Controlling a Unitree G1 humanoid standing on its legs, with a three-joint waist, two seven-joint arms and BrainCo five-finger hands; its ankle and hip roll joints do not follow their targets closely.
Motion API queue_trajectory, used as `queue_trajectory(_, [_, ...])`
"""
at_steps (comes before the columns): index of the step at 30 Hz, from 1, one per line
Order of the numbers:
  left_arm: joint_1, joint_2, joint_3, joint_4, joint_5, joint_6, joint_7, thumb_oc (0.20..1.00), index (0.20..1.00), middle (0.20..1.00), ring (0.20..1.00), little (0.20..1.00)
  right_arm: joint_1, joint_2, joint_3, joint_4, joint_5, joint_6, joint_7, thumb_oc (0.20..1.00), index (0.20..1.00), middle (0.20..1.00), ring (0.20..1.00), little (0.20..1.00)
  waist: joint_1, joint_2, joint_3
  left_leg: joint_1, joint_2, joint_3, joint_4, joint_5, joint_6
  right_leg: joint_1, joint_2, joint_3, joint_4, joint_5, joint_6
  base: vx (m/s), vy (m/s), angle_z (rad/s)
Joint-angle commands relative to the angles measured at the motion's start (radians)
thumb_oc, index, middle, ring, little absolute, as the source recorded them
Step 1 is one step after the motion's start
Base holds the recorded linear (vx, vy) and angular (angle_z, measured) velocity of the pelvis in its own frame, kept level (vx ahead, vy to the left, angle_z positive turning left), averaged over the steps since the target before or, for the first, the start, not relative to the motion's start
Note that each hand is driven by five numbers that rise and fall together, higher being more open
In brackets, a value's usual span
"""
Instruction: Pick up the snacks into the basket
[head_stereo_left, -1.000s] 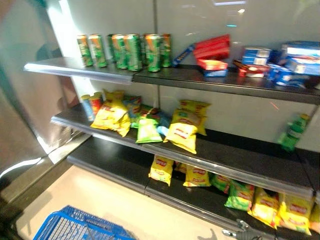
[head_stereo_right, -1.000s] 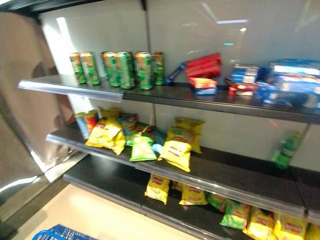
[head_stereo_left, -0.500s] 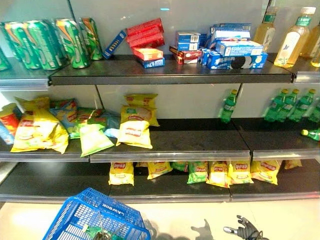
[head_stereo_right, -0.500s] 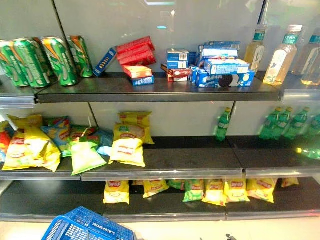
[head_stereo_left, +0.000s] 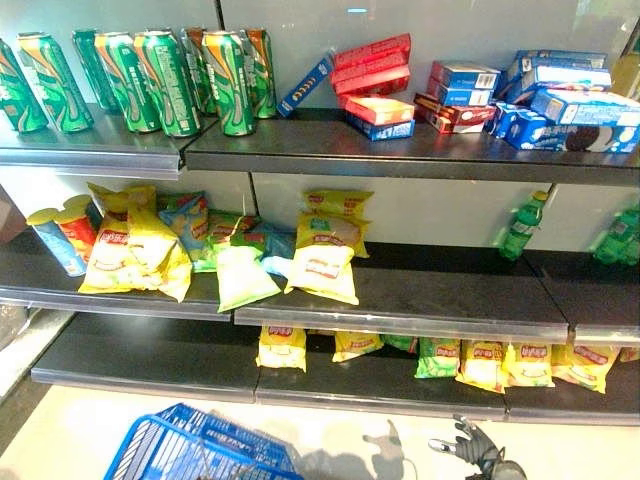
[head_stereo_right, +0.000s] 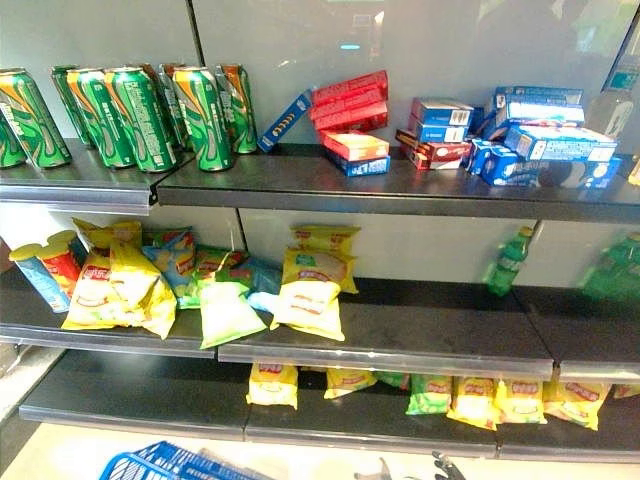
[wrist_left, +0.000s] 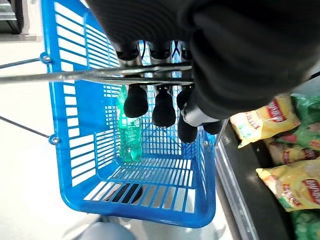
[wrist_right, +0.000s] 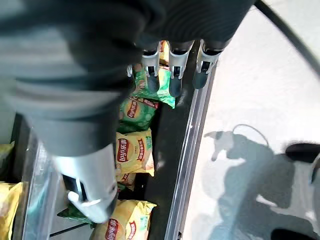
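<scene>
Yellow and green snack bags lie on the middle shelf (head_stereo_left: 325, 262) and in a row on the bottom shelf (head_stereo_left: 283, 347). The blue plastic basket (head_stereo_left: 190, 445) hangs low at the left, in front of the shelves. My left hand (wrist_left: 164, 107) is shut on its wire handles (wrist_left: 100, 75), and a green bottle (wrist_left: 129, 135) lies inside. My right hand (head_stereo_left: 470, 452) hovers low at the right, above the floor before the bottom shelf, fingers (wrist_right: 172, 70) straight and holding nothing. Past those fingers the bottom-shelf bags (wrist_right: 134, 152) lie a short way off.
Green cans (head_stereo_left: 160, 70) stand on the top shelf at the left, with red boxes (head_stereo_left: 372, 65) and blue boxes (head_stereo_left: 560, 100) to their right. Green bottles (head_stereo_left: 520, 225) stand on the middle shelf at the right, tube cans (head_stereo_left: 60, 235) at its left end.
The camera has swung, so the shelves sit further right than half a second ago. The basket stays at the lower left and my right hand at the lower right, both unchanged.
</scene>
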Motion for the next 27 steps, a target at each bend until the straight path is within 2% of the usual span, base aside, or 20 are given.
queue_trajectory(1, [-0.020, 0.062, 0.044, -0.160, -0.038, -0.052, 0.018, 0.200, 0.200, 0.200, 0.200, 0.200, -0.045, -0.039, -0.006, -0.094, -0.007, -0.035, -0.031, 1.000, 1.000, 1.000, 1.000, 1.000, 0.013, -0.055, 0.020, -0.029, 0.007, -0.099, 0.111, -0.103, -0.072, 0.075, 0.001, -0.026, -0.133, 0.167, -0.025, 0.03, -0.151, 0.48])
queue_trajectory(3, [-0.014, 0.066, 0.050, -0.182, -0.043, -0.053, 0.026, 0.200, 0.200, 0.200, 0.200, 0.200, -0.058, -0.047, -0.012, -0.106, -0.004, -0.036, -0.036, 1.000, 1.000, 1.000, 1.000, 1.000, 0.017, -0.056, 0.015, -0.030, 0.011, -0.107, 0.102, -0.101, -0.077, 0.080, 0.001, -0.040, -0.145, 0.171, -0.028, 0.05, -0.141, 0.78])
queue_trajectory(6, [0.001, 0.079, 0.054, -0.257, -0.088, -0.055, 0.011, 0.200, 0.200, 0.200, 0.200, 0.200, -0.122, -0.086, -0.019, -0.163, 0.033, -0.037, -0.045, 1.000, 1.000, 1.000, 1.000, 1.000, 0.031, -0.052, 0.023, -0.061, 0.028, -0.156, 0.104, -0.081, -0.100, 0.088, 0.011, -0.069, -0.139, 0.150, -0.048, 0.02, -0.171, 0.66])
queue_trajectory(9, [-0.035, 0.093, 0.033, -0.296, -0.152, -0.061, 0.025, 0.200, 0.200, 0.200, 0.200, 0.200, -0.292, -0.107, 0.033, -0.162, 0.057, -0.033, -0.075, 1.000, 1.000, 1.000, 1.000, 1.000, 0.053, -0.040, 0.075, -0.144, 0.022, -0.202, 0.122, -0.056, -0.110, 0.021, 0.017, -0.091, -0.089, 0.140, -0.059, -0.15, -0.135, 0.34])
queue_trajectory(10, [-0.035, 0.092, 0.034, -0.296, -0.152, -0.061, 0.025, 0.200, 0.200, 0.200, 0.200, 0.200, -0.294, -0.107, 0.034, -0.161, 0.057, -0.034, -0.075, 1.000, 1.000, 1.000, 1.000, 1.000, 0.053, -0.040, 0.074, -0.146, 0.022, -0.202, 0.123, -0.056, -0.110, 0.019, 0.017, -0.091, -0.088, 0.139, -0.059, -0.15, -0.071, 0.36])
queue_trajectory(14, [-0.063, 0.121, -0.002, -0.340, -0.199, -0.068, 0.030, 0.200, 0.200, 0.200, 0.200, 0.200, -0.521, -0.131, 0.083, -0.069, 0.105, -0.030, -0.101, 1.000, 1.000, 1.000, 1.000, 1.000, 0.084, -0.018, 0.130, -0.225, 0.018, -0.222, 0.133, -0.029, -0.115, -0.080, 0.023, -0.100, -0.004, 0.117, -0.067, -0.13, -0.045, 0.14])
queue_trajectory(15, [-0.064, 0.121, -0.002, -0.340, -0.199, -0.068, 0.030, 0.200, 0.200, 0.200, 0.200, 0.200, -0.523, -0.131, 0.084, -0.067, 0.106, -0.031, -0.101, 1.000, 1.000, 1.000, 1.000, 1.000, 0.083, -0.018, 0.130, -0.227, 0.018, -0.222, 0.134, -0.029, -0.116, -0.082, 0.023, -0.100, -0.003, 0.116, -0.067, -0.09, -0.064, 0.11])
queue_trajectory(17, [-0.102, 0.143, -0.039, -0.344, -0.246, -0.070, 0.028, 0.200, 0.200, 0.200, 0.200, 0.200, -0.734, -0.177, 0.112, 0.092, 0.128, -0.009, -0.132, 1.000, 1.000, 1.000, 1.000, 1.000, 0.109, 0.004, 0.159, -0.281, 0.017, -0.260, 0.120, 0.009, -0.132, -0.135, 0.024, -0.117, 0.039, 0.093, -0.077, -0.07, -0.098, 0.14])
queue_trajectory(22, [-0.120, 0.141, -0.061, -0.334, -0.253, -0.071, 0.034, 0.200, 0.200, 0.200, 0.200, 0.200, -0.850, -0.195, 0.139, 0.140, 0.140, -0.001, -0.139, 1.000, 1.000, 1.000, 1.000, 1.000, 0.117, 0.014, 0.181, -0.301, 0.019, -0.267, 0.107, 0.025, -0.139, -0.158, 0.025, -0.126, 0.046, 0.091, -0.077, -0.01, -0.046, 0.22])
queue_trajectory(27, [-0.119, 0.137, -0.077, -0.339, -0.258, -0.073, 0.042, 0.200, 0.200, 0.200, 0.200, 0.200, -0.940, -0.202, 0.184, 0.182, 0.124, 0.005, -0.142, 1.000, 1.000, 1.000, 1.000, 1.000, 0.119, 0.016, 0.203, -0.314, 0.019, -0.264, 0.106, 0.024, -0.135, -0.183, 0.035, -0.103, 0.053, 0.097, -0.077, -0.01, -0.006, 0.04])
